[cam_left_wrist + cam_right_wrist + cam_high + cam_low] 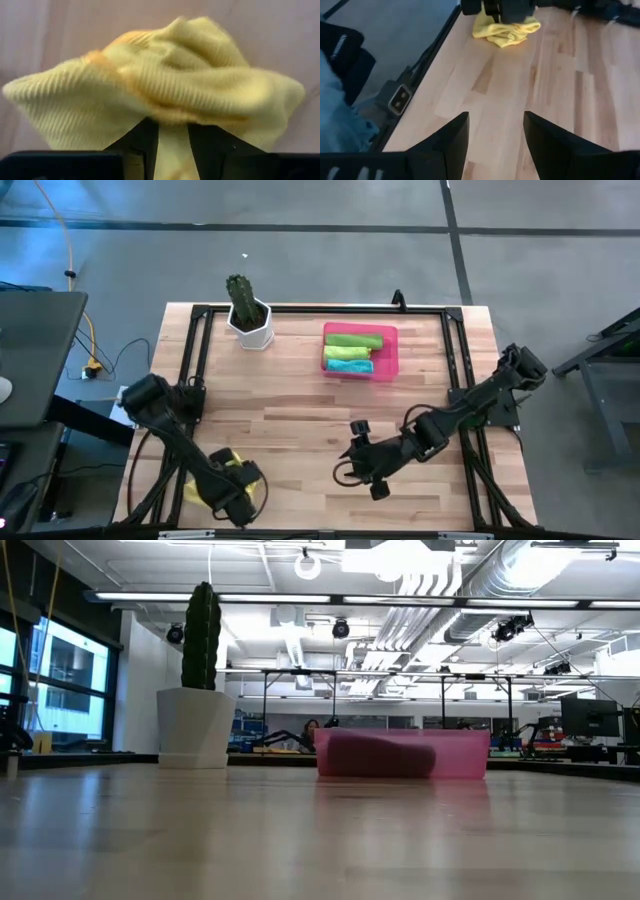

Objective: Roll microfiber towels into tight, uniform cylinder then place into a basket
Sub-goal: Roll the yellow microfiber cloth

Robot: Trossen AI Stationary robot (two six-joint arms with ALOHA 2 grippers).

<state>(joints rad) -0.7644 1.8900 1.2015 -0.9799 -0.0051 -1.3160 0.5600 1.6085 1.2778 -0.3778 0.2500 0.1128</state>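
Step in hand: rolling the crumpled yellow ribbed microfiber towel (pixel 165 80), far from the shallow pink translucent plastic basket (pixel 388 368) at the opposite table edge, bunched and clamped in the left gripper (pixel 237 492). Right gripper (pixel 495 135) nearby, jaws apart, empty. Basket already holds a rolled lime green towel (pixel 352 340) and teal towel (pixel 347 364). Next: flatten, roll tight. White hexagonal cactus pot (pixel 250 328) beside basket, not blocking.
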